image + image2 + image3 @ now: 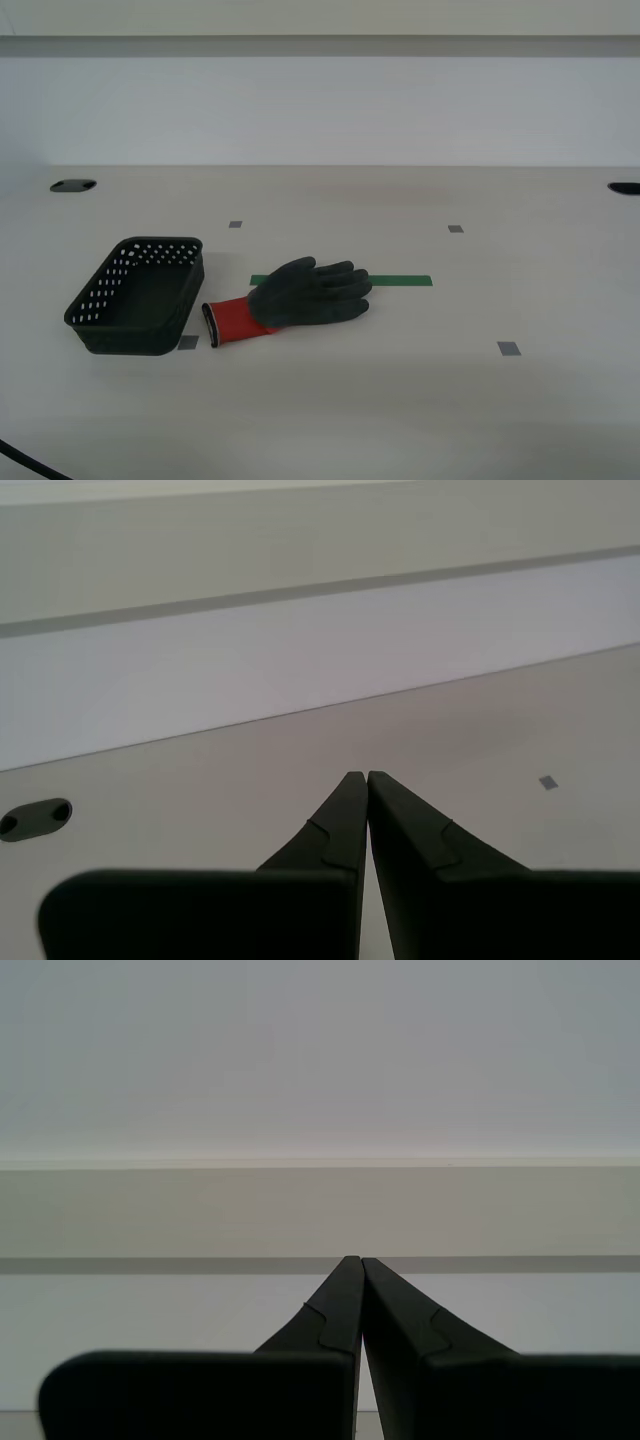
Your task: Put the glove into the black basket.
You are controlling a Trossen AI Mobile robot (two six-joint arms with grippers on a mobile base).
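Note:
The glove (305, 296) lies flat on the table in the exterior view, dark fingers toward the exterior view's right, red cuff toward the black basket (140, 295), which stands just beside the cuff on the exterior view's left. No arm shows in the exterior view. My second gripper (361, 777) is shut and empty, looking over bare table toward the back wall. My first gripper (355, 1261) is shut and empty, pointing at the wall. Neither wrist view shows the glove or basket.
A green tape strip (400, 281) lies behind the glove. Small grey squares (509, 348) mark the table. Dark cable holes (72, 185) sit at the table's back corners; one shows in the second wrist view (35, 819). A dark cable (25, 462) crosses the near corner.

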